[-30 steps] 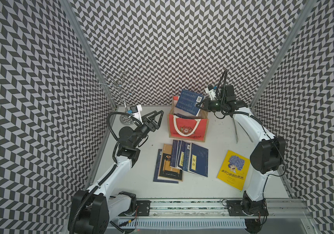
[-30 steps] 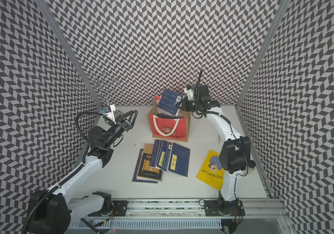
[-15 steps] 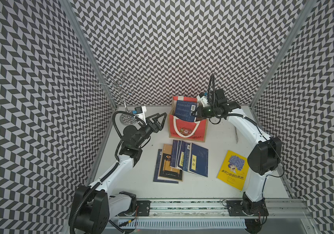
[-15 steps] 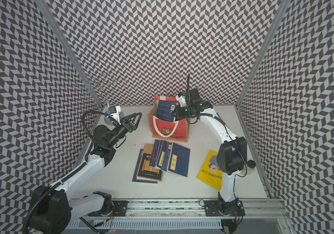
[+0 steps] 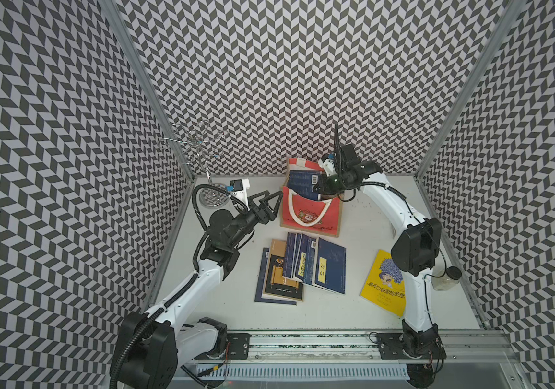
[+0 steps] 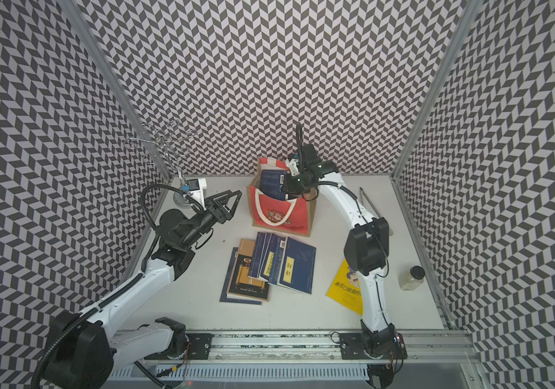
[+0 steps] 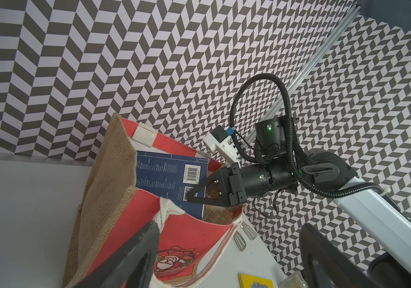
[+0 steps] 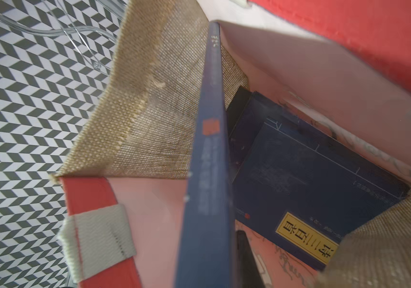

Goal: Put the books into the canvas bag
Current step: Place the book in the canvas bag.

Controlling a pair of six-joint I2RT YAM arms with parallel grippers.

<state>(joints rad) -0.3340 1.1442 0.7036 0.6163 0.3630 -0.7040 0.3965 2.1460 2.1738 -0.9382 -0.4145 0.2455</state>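
Note:
The red canvas bag (image 5: 310, 210) (image 6: 283, 214) (image 7: 182, 232) stands upright near the back wall with its mouth open. My right gripper (image 5: 318, 189) (image 6: 286, 188) (image 7: 190, 197) is shut on a navy book (image 5: 299, 182) (image 6: 271, 184) (image 7: 167, 177) (image 8: 207, 174), which stands on edge, partly down inside the bag. More navy books (image 8: 311, 187) lie at the bag's bottom. A fanned pile of books (image 5: 303, 266) (image 6: 269, 269) and a yellow book (image 5: 384, 283) (image 6: 345, 286) rest on the table. My left gripper (image 5: 276, 205) (image 6: 234, 205) (image 7: 229, 261) hovers open just left of the bag, holding nothing.
A wire stand (image 5: 202, 158) (image 6: 165, 148) occupies the back left corner. A small jar (image 5: 446, 278) (image 6: 411, 278) sits at the right edge. Metal tongs (image 6: 370, 205) (image 7: 243, 234) lie right of the bag. Patterned walls close in three sides.
My right gripper has swung left and down, carrying the navy book from above the bag's back right corner into its mouth. The left gripper has drifted closer to the bag.

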